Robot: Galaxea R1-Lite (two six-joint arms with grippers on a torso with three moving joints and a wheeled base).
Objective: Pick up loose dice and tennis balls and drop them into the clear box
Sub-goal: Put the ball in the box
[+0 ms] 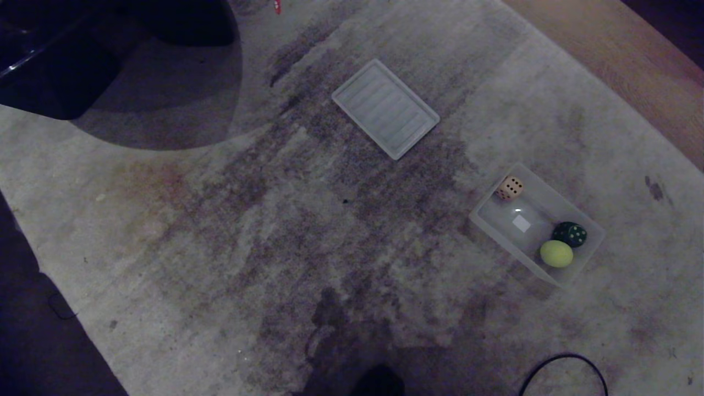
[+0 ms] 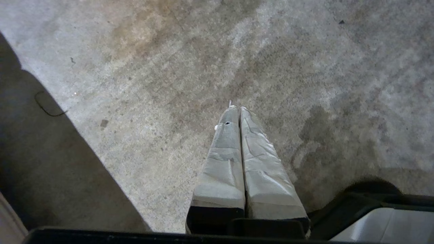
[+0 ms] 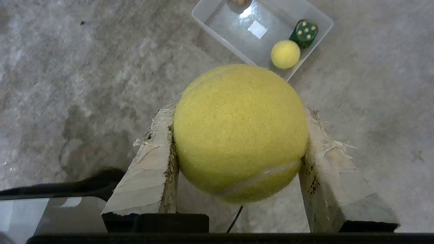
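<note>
The left gripper point(image 2: 236, 110) is seen closed and empty over the carpet point(image 2: 169, 84). Right of the ribbed lid point(image 1: 385, 108), the clear box point(image 1: 591, 234) holds three things: one beige die point(image 1: 510, 188), one dark green die point(image 1: 570, 234) and one tennis ball point(image 1: 556, 253). A second fuzzy yellow-green tennis ball point(image 3: 240, 132) is clamped between the right gripper point(image 3: 239, 112) fingers, short of the box.

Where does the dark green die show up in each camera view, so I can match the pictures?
Head view: the green die is in the clear box, lower right, touching a tennis ball.
Left wrist view: not in it.
Right wrist view: near the top, right of centre, in the box's corner, beyond the ball held by the right gripper.
Shared landmark: the box's white label.
</note>
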